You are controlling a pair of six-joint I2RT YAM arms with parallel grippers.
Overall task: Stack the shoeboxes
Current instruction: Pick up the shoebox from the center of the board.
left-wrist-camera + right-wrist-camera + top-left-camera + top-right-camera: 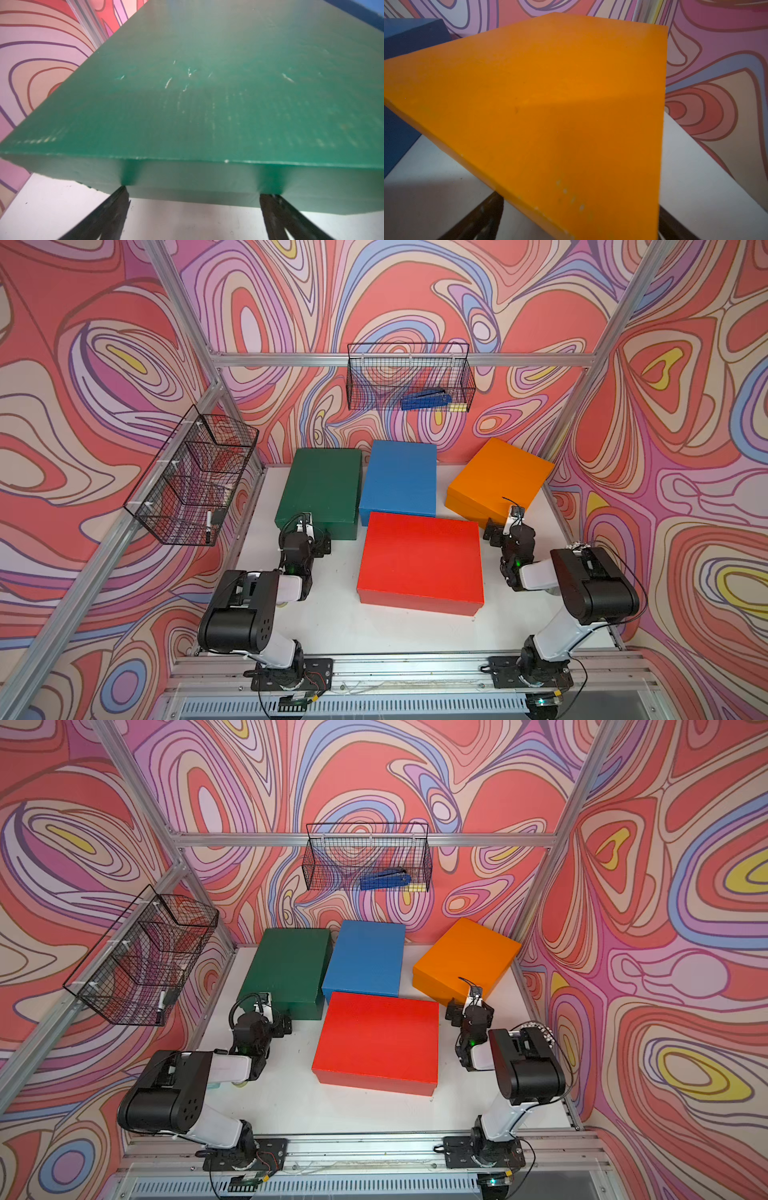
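Observation:
Four shoeboxes lie flat and separate on the white table (332, 626). The dark green one (322, 489) is at the back left and the blue one (399, 479) is beside it. An orange one (498, 479) sits turned at the back right, and a red one (419, 562) lies in the middle front. My left gripper (316, 541) (197, 191) is open, its fingertips (124, 188) at the green box's (207, 93) near end face. My right gripper (512, 531) (577, 207) is open too, with the near corner of the orange box (550, 93) between its jaws.
A black wire basket (409, 377) hangs on the back wall holding a blue stapler (426, 400). Another basket (195, 477) hangs on the left wall with a marker (208, 522) in it. Aluminium posts and patterned walls close in the table.

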